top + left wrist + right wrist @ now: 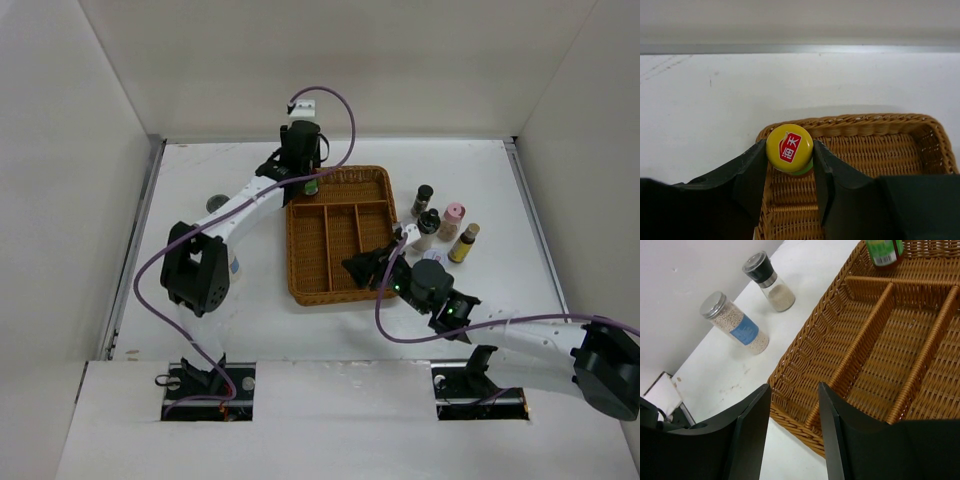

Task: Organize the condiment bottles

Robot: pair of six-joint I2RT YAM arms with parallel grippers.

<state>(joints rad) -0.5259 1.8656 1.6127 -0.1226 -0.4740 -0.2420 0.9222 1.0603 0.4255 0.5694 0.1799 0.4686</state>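
- Left gripper (789, 150) reaching to the far left corner of the wicker tray (330, 245), jaws pinching a yellow-capped bottle (789, 142) just under its cap.
- That bottle upright, green label on its side, inside the tray's long far compartment, close to the left rim. Resting on the weave or held just above it: impossible to tell.
- Right gripper (794, 390) well above the near right part of the tray, pointing left, jaws spread with nothing between them.
- Inside the tray, three narrow compartments side by side on the near side, split by wicker dividers, and one long compartment across the far side.
- On the table just right of the tray, a loose cluster of upright bottles: a black-capped bottle (423, 198) farthest, a black-topped jar (428, 222) just nearer, a pink-capped bottle (453, 220) to its right, and a tan-capped bottle (464, 243) nearest and rightmost.
- On the table left of the tray, in the right wrist view: a silver-capped jar (732, 322) with a blue label and pale grains, and farther off a black-headed grinder (767, 282) with pale contents, both upright and apart from the rim.
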